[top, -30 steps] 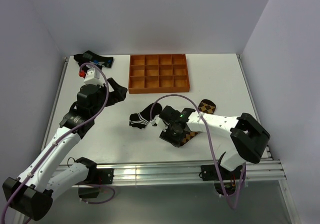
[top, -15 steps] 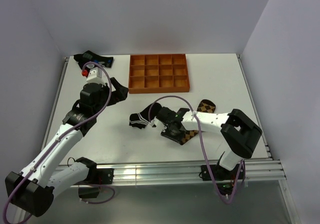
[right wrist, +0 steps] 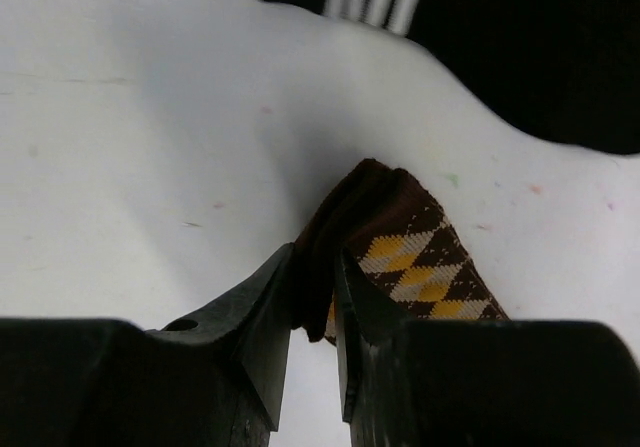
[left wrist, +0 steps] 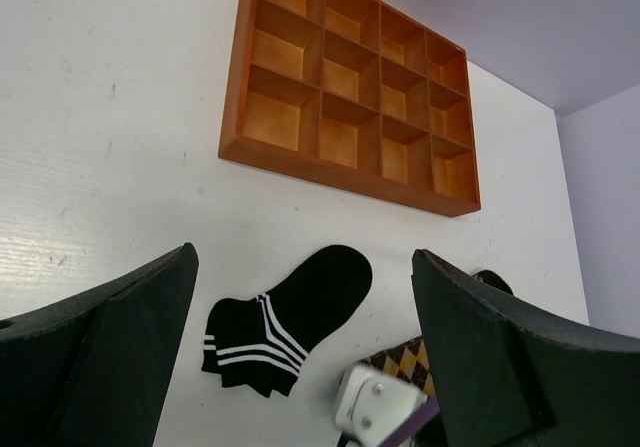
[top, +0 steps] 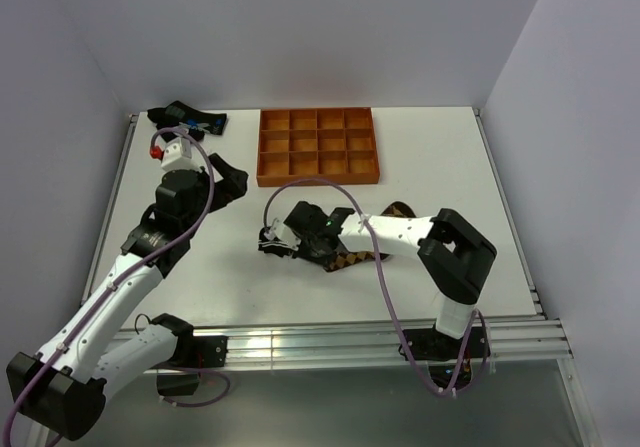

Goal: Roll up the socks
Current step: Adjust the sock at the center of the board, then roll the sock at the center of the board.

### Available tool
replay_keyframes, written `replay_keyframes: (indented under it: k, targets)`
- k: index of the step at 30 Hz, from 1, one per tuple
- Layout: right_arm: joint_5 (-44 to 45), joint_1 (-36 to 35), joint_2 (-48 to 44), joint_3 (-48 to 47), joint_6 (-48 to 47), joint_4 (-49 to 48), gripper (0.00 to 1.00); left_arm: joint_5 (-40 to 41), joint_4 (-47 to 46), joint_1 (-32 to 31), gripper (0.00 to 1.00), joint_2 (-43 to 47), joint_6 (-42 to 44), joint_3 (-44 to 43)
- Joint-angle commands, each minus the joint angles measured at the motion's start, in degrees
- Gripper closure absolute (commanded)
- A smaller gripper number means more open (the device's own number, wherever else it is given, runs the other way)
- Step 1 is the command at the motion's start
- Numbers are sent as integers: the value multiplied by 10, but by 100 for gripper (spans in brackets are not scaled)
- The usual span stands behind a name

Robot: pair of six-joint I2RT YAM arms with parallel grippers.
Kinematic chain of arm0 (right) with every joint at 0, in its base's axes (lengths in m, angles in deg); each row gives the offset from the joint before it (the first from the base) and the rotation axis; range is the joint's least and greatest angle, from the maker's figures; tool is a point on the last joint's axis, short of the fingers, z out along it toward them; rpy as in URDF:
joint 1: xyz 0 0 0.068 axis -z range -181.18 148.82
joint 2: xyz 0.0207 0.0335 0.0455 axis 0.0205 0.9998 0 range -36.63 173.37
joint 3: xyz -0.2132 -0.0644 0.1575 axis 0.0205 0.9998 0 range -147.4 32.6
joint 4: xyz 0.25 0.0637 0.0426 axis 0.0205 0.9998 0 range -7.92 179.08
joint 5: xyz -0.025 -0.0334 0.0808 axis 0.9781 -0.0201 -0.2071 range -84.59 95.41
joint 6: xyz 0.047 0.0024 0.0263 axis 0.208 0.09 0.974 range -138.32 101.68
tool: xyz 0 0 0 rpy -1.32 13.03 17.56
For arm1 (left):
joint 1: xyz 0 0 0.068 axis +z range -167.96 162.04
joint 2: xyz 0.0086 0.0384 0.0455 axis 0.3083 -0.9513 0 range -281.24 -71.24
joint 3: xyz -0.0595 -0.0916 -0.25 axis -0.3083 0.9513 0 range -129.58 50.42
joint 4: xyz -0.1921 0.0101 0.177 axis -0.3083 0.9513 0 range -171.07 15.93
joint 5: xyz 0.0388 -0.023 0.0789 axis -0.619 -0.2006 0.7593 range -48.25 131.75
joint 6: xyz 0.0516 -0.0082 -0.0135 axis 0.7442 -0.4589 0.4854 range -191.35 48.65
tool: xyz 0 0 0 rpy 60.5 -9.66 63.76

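Observation:
The brown-and-black argyle sock (top: 352, 258) lies stretched across the table's middle, its toe at the right. My right gripper (top: 290, 244) is shut on its plain brown cuff (right wrist: 345, 229), right beside the short black ankle sock with white stripes (top: 271, 244). The right wrist view shows the argyle pattern (right wrist: 425, 267) behind the jaws and the black sock (right wrist: 500, 47) at the top. My left gripper (top: 232, 181) is open and empty, up over the table's left. Its view shows the black sock (left wrist: 290, 312) and a bit of the argyle sock (left wrist: 405, 359) below.
An orange compartment tray (top: 318, 145) stands at the back middle, also in the left wrist view (left wrist: 340, 97). A dark sock bundle with blue and white marks (top: 186, 119) lies at the back left corner. The right arm's cable (top: 380, 287) loops over the table.
My right gripper has moved left, dragging the argyle sock's cuff up to the black ankle sock. The left gripper has shifted slightly to the left.

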Motion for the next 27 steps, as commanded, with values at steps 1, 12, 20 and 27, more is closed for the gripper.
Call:
replay_keyframes:
  k: [1, 12, 20, 27]
  targets:
    - [-19, -42, 2, -5, -18, -26, 71, 24, 2, -2, 6, 13, -10, -16]
    - [-61, -1, -107, 103, -91, 15, 74, -17, -56, -2, 20, 9, -25, 29]
    - [-231, 105, -122, 60, -134, 109, 76, -79, -197, -12, 47, -28, -21, 96]
    - [-331, 172, -69, 38, -149, 157, 81, -129, -334, -43, 56, -74, 7, 150]
